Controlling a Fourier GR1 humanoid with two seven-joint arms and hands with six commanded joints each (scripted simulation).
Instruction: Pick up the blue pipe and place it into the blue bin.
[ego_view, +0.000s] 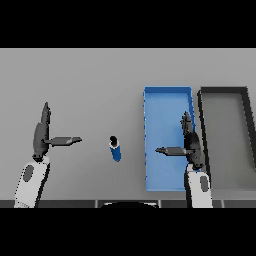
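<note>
With the blue pipe (115, 149) standing untouched on the table (90, 90) at frame centre, left of the blue bin (167, 97), the right hand (190, 142), fingers straight and spread over the bin, should probably swing left and close around its middle.

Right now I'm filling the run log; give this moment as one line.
blue pipe: upright on table, ungrasped | blue bin: no pipe | left hand: open | right hand: open over bin
</note>
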